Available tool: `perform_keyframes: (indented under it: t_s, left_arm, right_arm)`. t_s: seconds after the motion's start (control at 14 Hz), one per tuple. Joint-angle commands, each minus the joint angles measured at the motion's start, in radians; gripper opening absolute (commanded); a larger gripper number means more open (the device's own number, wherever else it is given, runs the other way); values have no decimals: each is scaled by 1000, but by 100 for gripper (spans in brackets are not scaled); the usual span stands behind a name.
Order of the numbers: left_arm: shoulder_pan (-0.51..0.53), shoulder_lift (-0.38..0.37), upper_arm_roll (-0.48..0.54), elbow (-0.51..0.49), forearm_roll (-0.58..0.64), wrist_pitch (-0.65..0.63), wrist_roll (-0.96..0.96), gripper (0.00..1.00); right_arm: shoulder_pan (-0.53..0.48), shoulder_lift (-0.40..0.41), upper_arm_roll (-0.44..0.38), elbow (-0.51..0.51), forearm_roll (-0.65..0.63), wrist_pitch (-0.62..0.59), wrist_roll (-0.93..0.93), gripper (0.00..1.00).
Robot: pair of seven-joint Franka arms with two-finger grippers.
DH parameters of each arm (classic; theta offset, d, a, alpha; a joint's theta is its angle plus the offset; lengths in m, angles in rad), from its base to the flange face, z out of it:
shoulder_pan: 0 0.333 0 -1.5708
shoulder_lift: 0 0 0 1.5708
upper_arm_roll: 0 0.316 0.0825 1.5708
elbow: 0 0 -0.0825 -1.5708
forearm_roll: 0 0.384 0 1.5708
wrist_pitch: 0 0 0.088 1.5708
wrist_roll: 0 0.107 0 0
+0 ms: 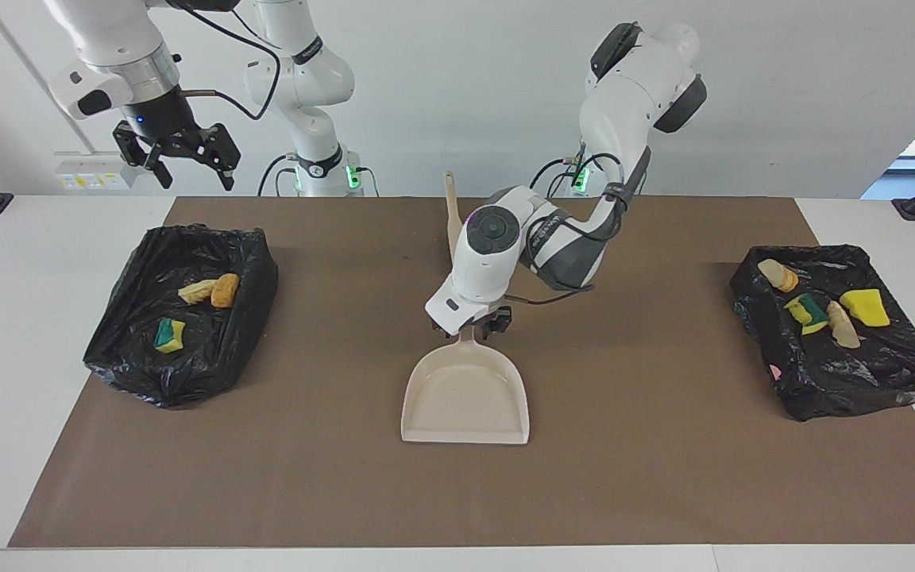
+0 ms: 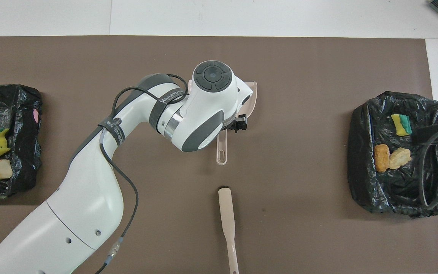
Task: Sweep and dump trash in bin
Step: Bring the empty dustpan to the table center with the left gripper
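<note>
The beige dustpan (image 1: 465, 397) lies flat and empty mid-mat; in the overhead view its handle (image 2: 221, 148) and part of its pan show clear of the arm. My left gripper (image 1: 475, 327) is open above the dustpan's handle. My right gripper (image 1: 191, 171) is open and empty, raised above the table edge by the black bin (image 1: 179, 318) at its end of the table. That bin holds three pieces of trash (image 1: 225, 290). The black bin (image 1: 839, 342) at the left arm's end holds several pieces of trash (image 1: 865, 307). No trash shows on the mat.
The beige brush (image 2: 226, 220) lies on the mat nearer to the robots than the dustpan; its handle also shows in the facing view (image 1: 451, 214). The brown mat (image 1: 664, 477) covers most of the white table. The left arm's forearm hangs low over the mat's middle.
</note>
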Motion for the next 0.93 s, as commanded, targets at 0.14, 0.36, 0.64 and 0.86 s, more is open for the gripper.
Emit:
perform_keyframes:
  t_s: [0.14, 0.36, 0.64, 0.86]
  left_arm:
    - [12, -212, 70, -163, 0, -53, 5, 100]
    - [10, -349, 138, -318, -1, -53, 74, 100]
    - [33, -482, 207, -460, -21, -42, 165, 100]
    - [35, -620, 319, -588, -96, -41, 328, 100]
  right_arm:
    - [-12, -15, 6, -18, 11, 13, -17, 100]
    - [-10, -15, 10, -18, 11, 13, -19, 100]
    - [-10, -15, 10, -18, 11, 13, -19, 100]
    - [-10, -15, 10, -18, 11, 13, -17, 100]
